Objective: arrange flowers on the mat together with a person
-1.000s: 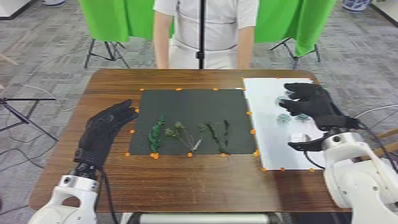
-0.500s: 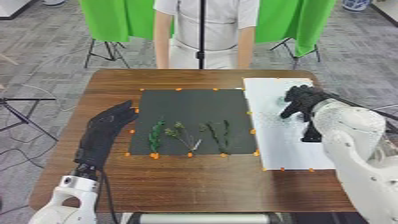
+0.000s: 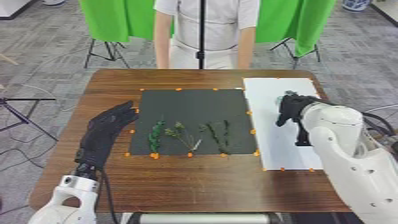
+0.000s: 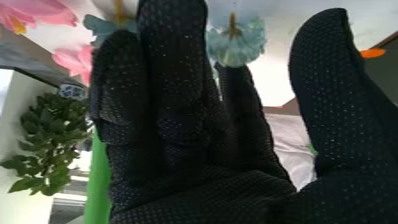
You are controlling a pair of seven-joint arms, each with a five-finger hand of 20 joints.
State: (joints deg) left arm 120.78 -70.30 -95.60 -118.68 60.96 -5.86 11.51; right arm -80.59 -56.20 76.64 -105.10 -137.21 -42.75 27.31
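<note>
Right hand (image 3: pixel 304 106): over the upper right of the frame, its fingers extended and the thumb (image 4: pixel 330 95) standing well apart from them. You can see nothing gripped.
Pale bloom (image 4: pixel 234 46): it lies in the opening between your right hand's fingers and its thumb, nearer the finger side. Its short stalk runs the same way as the fingertips. Whether glove and petals touch, you can't quite tell, with one finger overlapping it.
Neighbour blooms: a second bluish bloom (image 4: pixel 112 24) is partly behind the fingers, and pink petals (image 4: pixel 75 61) show past them, on the side away from the thumb. Closing wide could catch the wrong one.
White mat (image 3: pixel 274 142): right side of the frame, under your right hand. A bluish flower head shows just above the glove, near the mat's upper end.
Dark mat (image 3: pixel 187 107): centre of the frame, the likely destination. The leafy stem (image 3: pixel 155 136), forked sprigs (image 3: pixel 184 137) and thin stems (image 3: pixel 218 136) stand roughly upright across its lower half, so you have room above their tips.
Left hand (image 3: pixel 111 119): left of the dark mat, fingers loosely straight, holding nothing visible. Your right is clearly nearer the blooms.
Next closing: probably bring thumb and fingers together across the stalk, then lift before crossing left, so the petals don't drag over the mat's edge.
</note>
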